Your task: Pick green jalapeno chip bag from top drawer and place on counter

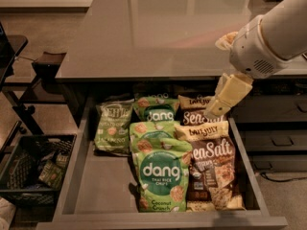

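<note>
**Dull olive-green crinkly jalapeno chip bag [113,128], left-centre of frame, back left of the shallow grey top drawer [98,190]: not yet reached.**
Advised: carry the cream hand [224,97] left past the bright green dang bags [160,176] and descend on the target's free left side. The hand hangs right of centre over the cream-and-brown Sea Salt bags [211,152]; spread wide open. The white arm [268,37] slants in from upper right.

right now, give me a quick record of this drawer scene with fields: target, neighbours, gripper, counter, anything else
target: green jalapeno chip bag, lying at the left rear of the open top drawer
neighbours: dang bags to its right, Sea Salt bags further right
gripper: gripper hangs over the drawer's right rear, above the rear Sea Salt bag, apart from the target
counter: counter behind the drawer; target not yet on it
other: black crate on the floor, left of the drawer
</note>
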